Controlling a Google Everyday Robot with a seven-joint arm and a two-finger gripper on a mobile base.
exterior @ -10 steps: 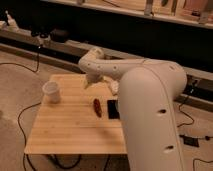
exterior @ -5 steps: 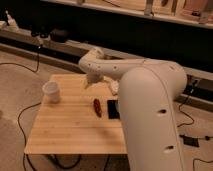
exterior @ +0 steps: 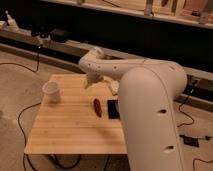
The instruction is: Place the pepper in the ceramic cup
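The dark red pepper (exterior: 97, 107) lies on the wooden table (exterior: 70, 130), right of centre. The white ceramic cup (exterior: 52, 92) stands upright near the table's left edge, well apart from the pepper. My gripper (exterior: 91, 81) hangs at the end of the white arm over the table's far edge, behind the pepper and to the right of the cup. It touches neither of them.
A flat black rectangular object (exterior: 112, 108) lies just right of the pepper, partly hidden by my large white arm (exterior: 150, 115). Cables run on the floor around the table. A dark rail with equipment runs along the back.
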